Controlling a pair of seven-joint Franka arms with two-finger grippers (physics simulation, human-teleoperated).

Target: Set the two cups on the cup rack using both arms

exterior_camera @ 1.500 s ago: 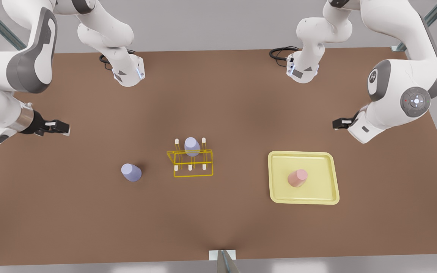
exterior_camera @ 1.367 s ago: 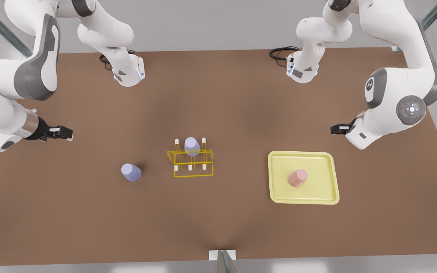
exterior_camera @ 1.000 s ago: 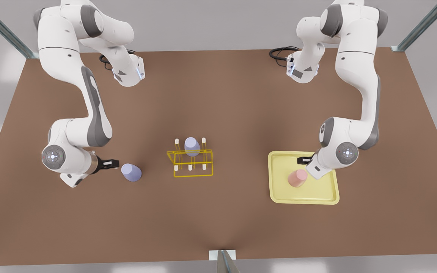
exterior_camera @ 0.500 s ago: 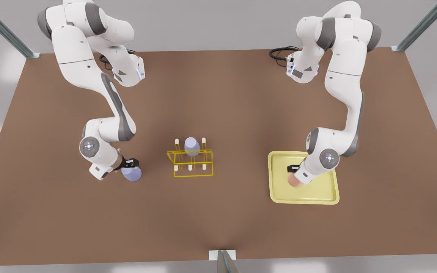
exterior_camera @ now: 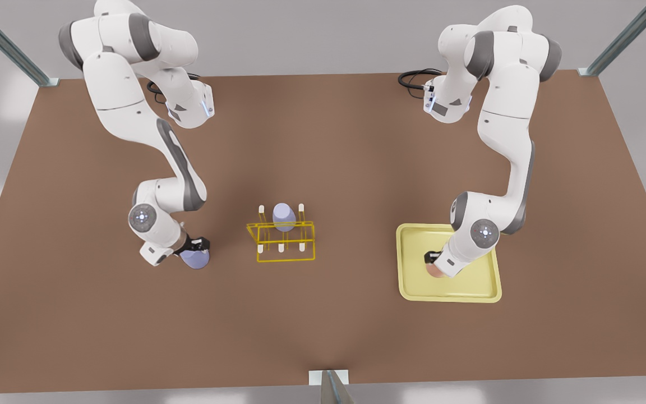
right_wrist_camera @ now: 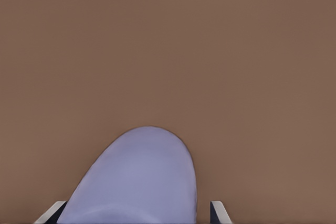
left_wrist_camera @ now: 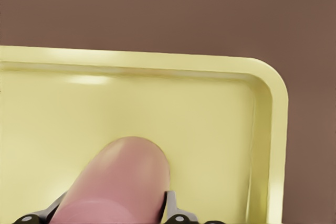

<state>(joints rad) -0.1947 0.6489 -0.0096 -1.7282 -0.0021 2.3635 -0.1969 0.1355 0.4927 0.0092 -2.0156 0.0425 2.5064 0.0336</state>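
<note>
Our two white jointed arms both bent down low, our left black two-finger gripper [exterior_camera: 431, 259] with fingers [left_wrist_camera: 173, 211] close on each side, our right black gripper [exterior_camera: 198, 245] with fingers [right_wrist_camera: 218, 211] spread apart.

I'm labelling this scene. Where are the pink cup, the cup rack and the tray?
pink cup [left_wrist_camera: 123, 174], left wrist view, on its rounded side.
cup rack [exterior_camera: 285, 258], front view, on its near bottom wire.
tray [exterior_camera: 449, 297], front view, on its near rim.
</note>
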